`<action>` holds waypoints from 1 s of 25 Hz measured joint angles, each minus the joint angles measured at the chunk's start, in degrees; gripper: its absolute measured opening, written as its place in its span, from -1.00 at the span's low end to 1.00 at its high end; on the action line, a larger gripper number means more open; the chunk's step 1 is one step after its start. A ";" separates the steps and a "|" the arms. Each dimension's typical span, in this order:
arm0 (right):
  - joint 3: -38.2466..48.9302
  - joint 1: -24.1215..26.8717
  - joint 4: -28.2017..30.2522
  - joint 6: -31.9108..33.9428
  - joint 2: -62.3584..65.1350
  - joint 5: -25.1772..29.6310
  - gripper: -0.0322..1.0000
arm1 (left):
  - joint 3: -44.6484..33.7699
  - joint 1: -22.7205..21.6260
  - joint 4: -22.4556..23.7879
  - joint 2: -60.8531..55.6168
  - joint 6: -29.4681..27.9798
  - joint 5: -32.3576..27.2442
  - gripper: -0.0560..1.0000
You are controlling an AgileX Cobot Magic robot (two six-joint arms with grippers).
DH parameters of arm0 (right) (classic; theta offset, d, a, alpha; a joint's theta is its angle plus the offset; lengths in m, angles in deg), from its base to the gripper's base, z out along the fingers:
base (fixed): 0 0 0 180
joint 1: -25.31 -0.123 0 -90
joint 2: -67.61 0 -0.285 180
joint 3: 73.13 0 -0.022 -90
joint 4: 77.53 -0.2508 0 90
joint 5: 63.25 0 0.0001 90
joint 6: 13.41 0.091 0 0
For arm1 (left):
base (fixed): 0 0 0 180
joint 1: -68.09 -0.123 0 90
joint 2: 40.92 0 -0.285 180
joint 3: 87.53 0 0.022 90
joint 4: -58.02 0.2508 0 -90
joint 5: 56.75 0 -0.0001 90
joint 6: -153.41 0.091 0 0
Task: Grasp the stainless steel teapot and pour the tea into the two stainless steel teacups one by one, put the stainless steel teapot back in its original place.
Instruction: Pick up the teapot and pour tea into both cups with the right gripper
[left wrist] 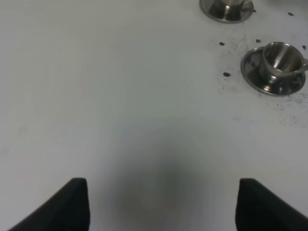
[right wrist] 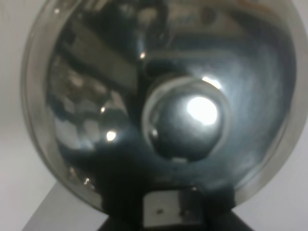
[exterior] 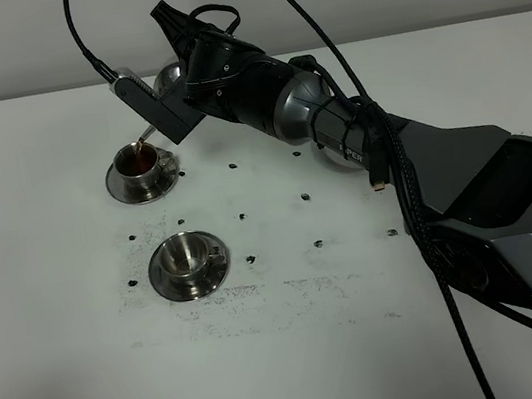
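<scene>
My right gripper [exterior: 181, 56] reaches across to the far left and is shut on the stainless steel teapot [exterior: 166, 79], which is tilted and mostly hidden behind the wrist. Its spout [exterior: 145, 136] hangs over the far teacup [exterior: 142, 163], which holds dark reddish-brown tea [exterior: 142, 158]. The near teacup [exterior: 187, 255] stands on its saucer [exterior: 162, 277] and looks empty. In the right wrist view the teapot's domed lid and knob [right wrist: 183, 120] fill the picture. My left gripper [left wrist: 161, 207] is open over bare table. That view shows the near teacup [left wrist: 279, 58] and the far saucer [left wrist: 226, 12].
A shiny patch [exterior: 332, 157] shows behind the right forearm; I cannot tell whether it is the teapot's saucer. Small dark specks [exterior: 243, 213] dot the white table around the cups. The right arm's base [exterior: 511, 211] and black cables [exterior: 424, 235] fill the right side.
</scene>
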State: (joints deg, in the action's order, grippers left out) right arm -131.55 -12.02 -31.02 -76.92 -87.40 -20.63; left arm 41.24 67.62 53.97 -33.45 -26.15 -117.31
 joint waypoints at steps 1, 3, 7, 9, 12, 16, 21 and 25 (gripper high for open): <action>0.00 0.00 0.00 0.00 0.00 0.00 -0.59 | 0.00 0.00 0.00 0.00 0.00 0.00 0.27; 0.00 0.00 0.05 0.00 0.00 -0.13 -0.59 | 0.00 0.00 0.00 0.00 0.00 0.00 0.27; 0.00 0.00 0.47 0.00 0.00 -0.24 -0.59 | 0.00 0.00 0.00 0.00 0.00 0.00 0.27; 0.00 0.00 0.47 0.00 0.00 -0.24 -0.59 | 0.00 0.00 0.00 0.00 0.00 0.00 0.27; 0.00 0.00 0.47 0.00 0.00 -0.26 -0.59 | 0.00 0.00 0.00 0.00 0.00 0.00 0.27; 0.00 0.00 0.47 0.25 0.00 -0.58 -0.59 | 0.00 0.00 0.00 0.00 0.00 0.00 0.27; 0.00 0.00 -0.60 0.67 0.00 -0.57 -0.59 | 0.00 0.00 0.00 0.00 0.00 0.00 0.27; 0.00 0.00 -2.57 0.85 0.00 -0.46 -0.59 | 0.00 0.00 0.00 0.00 0.00 0.00 0.27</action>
State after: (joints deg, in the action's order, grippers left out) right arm -131.55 -12.02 -33.59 -76.06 -87.40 -21.09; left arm 41.24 67.62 53.97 -33.45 -26.15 -117.31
